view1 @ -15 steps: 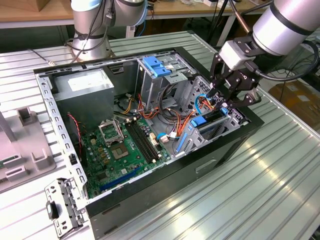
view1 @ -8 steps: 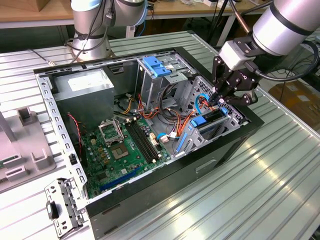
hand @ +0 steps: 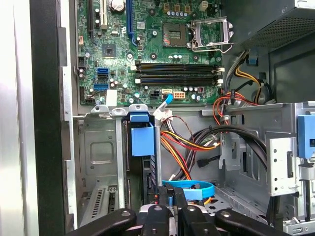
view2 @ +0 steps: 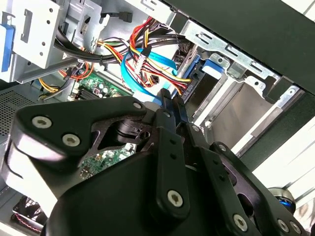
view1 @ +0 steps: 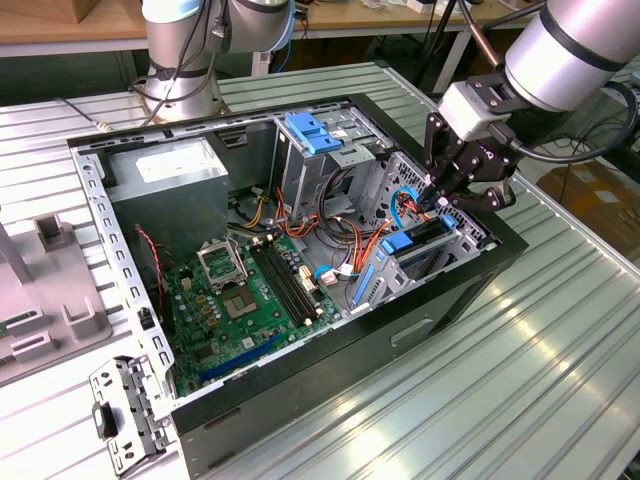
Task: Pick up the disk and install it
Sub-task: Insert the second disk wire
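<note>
The gripper [view2: 171, 102] hangs inside the open computer case [view1: 330, 345], at the exterior view's right. Its two fingers are pressed together, with nothing visible between them. A single looped blue data cable [hand: 189, 187] lies just past the fingertips.

Just beyond stands the disk [hand: 146, 169], on edge in the metal drive cage [view1: 400, 285]. Its blue carrier tab [hand: 142, 139] faces up out of the slot. In the exterior view the disk [view1: 412, 243] sits directly beneath the gripper [view1: 440, 200], apart from it. It looks seated in its bay, though I cannot tell how deep.

I judge the disk to be a stiff, dense metal slab, heavy for its size, with smooth faces that could slip. It would not take knocks well. The blue rails or tab look like the safest places to hold it, clear of the label face and connector end.

Farther in lies one green motherboard [hand: 147, 44] with four memory slots [hand: 177, 73] and one open processor socket [hand: 204, 32]. One grey power supply [view1: 170, 180] sits at the far corner. I count one disk and one gripper.
</note>
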Controlling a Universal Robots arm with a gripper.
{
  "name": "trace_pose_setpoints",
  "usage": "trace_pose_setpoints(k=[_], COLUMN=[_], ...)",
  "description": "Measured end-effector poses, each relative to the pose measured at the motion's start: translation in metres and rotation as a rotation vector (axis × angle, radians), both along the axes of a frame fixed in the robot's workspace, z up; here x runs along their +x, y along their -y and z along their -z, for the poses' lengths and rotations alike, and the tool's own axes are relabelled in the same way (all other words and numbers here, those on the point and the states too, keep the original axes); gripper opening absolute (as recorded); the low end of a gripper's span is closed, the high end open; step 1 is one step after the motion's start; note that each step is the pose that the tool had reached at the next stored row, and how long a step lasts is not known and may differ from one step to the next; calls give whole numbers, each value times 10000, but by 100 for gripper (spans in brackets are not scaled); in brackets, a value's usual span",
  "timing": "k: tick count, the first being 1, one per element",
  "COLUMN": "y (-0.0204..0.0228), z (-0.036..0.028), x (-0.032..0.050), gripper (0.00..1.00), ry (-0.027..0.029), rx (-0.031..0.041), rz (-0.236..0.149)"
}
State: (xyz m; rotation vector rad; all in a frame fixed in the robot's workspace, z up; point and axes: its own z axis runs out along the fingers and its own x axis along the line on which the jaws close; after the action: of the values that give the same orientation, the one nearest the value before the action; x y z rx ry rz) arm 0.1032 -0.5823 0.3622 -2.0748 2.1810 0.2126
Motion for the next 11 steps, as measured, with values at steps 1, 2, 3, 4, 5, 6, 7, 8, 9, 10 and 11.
trace_pose_setpoints(k=[1,2,3,4,5,6,7,8,9,10,11], y=[3,8,18,26,42,52,69,78,78,78,78], z=[1,1,0,1,2,3,4,4,4,4,4], x=[-1,-2,-5,-7,-9,-10,-12,-12,-12,-11,-11], gripper=[16,16,16,16,16,16,16,16,16,16,16], ry=[0,0,0,0,0,-1,-1,0,0,-1,0], rx=[2,1,-1,-1,-2,-1,-1,-3,-2,-2,-2], rz=[-5,-11,-26,-37,-61,-78,-114,-143,-150,-152,-152])
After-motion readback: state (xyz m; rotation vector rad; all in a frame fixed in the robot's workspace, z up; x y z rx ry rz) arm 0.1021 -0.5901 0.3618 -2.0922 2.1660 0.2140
